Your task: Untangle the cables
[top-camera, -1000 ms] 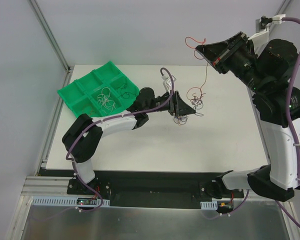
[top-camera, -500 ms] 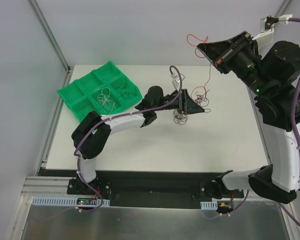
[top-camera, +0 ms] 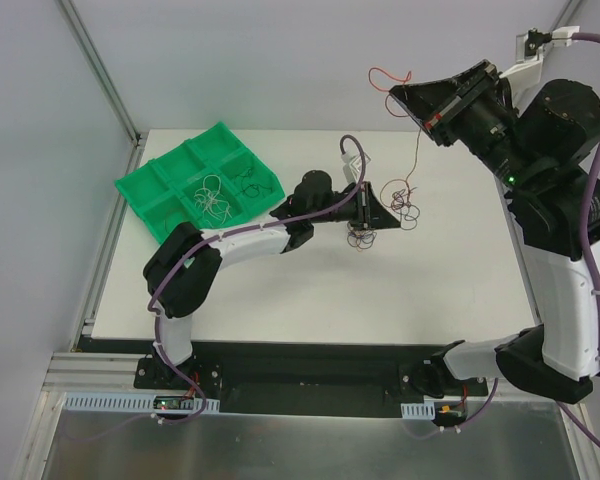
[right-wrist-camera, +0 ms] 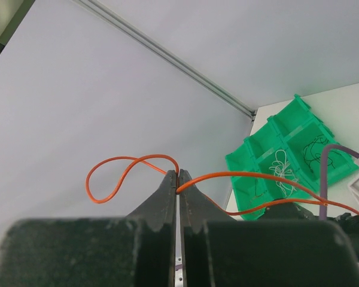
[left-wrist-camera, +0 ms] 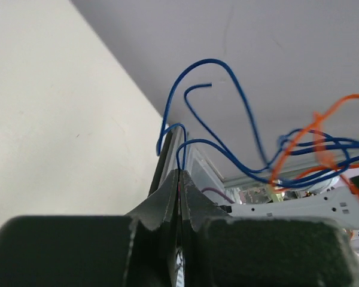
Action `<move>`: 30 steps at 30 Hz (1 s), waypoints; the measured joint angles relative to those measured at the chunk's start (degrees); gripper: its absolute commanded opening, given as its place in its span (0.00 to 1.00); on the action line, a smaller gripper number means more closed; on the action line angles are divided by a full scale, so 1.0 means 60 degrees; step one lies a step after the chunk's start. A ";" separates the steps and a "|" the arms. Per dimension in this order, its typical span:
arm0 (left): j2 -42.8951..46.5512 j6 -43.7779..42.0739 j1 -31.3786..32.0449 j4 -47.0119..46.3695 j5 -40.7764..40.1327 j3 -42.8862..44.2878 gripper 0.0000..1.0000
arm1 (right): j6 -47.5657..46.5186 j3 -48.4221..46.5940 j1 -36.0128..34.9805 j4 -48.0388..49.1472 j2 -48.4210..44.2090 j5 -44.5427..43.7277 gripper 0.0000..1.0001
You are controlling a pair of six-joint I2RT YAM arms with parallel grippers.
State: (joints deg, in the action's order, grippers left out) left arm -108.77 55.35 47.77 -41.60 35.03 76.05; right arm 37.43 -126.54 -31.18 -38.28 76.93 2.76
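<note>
1. Left gripper (left-wrist-camera: pixel 179 179): jaws closed, pinching blue wire (left-wrist-camera: pixel 213 60) at clump of cables (top-camera: pixel 392 200), mid-table (top-camera: pixel 450 280).
2. Right gripper (right-wrist-camera: pixel 178 179): jaws closed on orange wire (right-wrist-camera: pixel 128 158), raised high above clump.
3. Green tray (top-camera: pixel 140 187): table's far-left corner; white wires (top-camera: pixel 212 195) and black wires (top-camera: pixel 245 180) in separate compartments.

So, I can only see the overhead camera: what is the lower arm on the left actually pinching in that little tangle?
Observer: Its wrist camera shows the left end effector shut on a thin blue wire, a colour you can't pick out from above.
Operator: And the raised arm?
Observer: The right end effector is shut on a thin orange wire, with a loop poking out beyond its fingers.
Operator: Are those two wires apart?
Observer: Not by the left wrist view: orange wire crosses through the blue loops there, so they look tangled.
</note>
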 measured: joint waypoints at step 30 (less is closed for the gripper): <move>0.1942 -0.4025 -0.0882 0.2874 -0.0339 -0.2076 0.80 | -0.0849 -0.1435 -0.0015 -0.0248 0.0120 -0.0900 0.00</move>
State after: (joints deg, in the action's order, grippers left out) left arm -97.12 31.20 42.48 -24.36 32.99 63.59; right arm 32.34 -135.15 -31.27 -39.77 77.65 -2.63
